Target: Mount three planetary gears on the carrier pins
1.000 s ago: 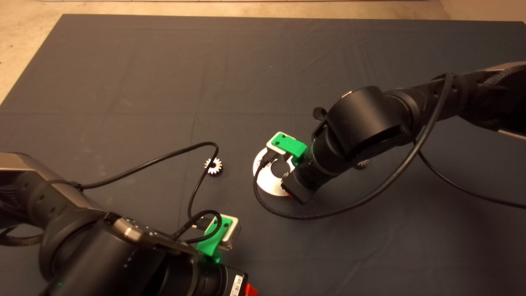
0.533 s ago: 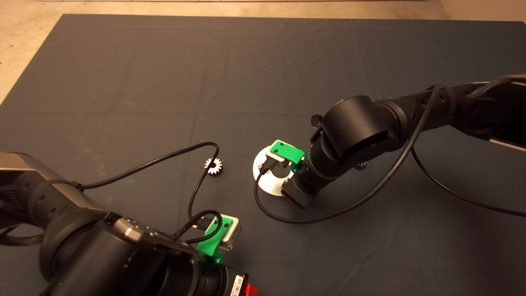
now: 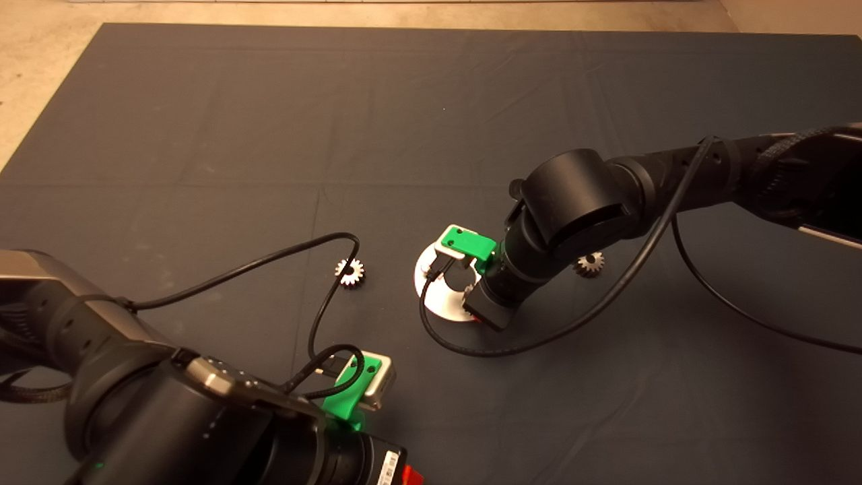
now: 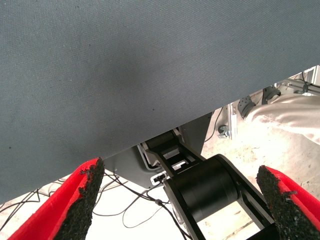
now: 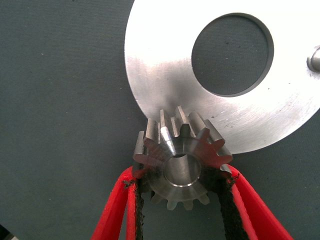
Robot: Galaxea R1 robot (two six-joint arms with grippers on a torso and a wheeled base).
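Observation:
My right gripper (image 5: pixel 182 172) is shut on a planetary gear (image 5: pixel 182 162), held flat by its teeth over the near rim of the shiny carrier disc (image 5: pixel 165 75). One carrier pin (image 5: pixel 315 57) shows at the disc's edge; the others are out of view. From above, the right gripper (image 3: pixel 481 311) hangs over the disc (image 3: pixel 434 300) and hides part of it. A second gear (image 3: pixel 349 272) lies on the mat left of the disc. Another gear (image 3: pixel 590 264) lies to its right, behind the right arm. My left gripper (image 4: pixel 182 200) stands open at the mat's near edge.
A black cable (image 3: pixel 471 350) loops on the mat just in front of the disc, and another cable (image 3: pixel 269 259) arcs near the left gear. The left wrist view shows the mat's edge, the robot base (image 4: pixel 200 185) and a person's leg (image 4: pixel 290 112) beyond.
The right arm has sunk and shifted slightly left over the disc with its gear. The gear to the right of the disc, half hidden before, now shows fully. The left arm stays still.

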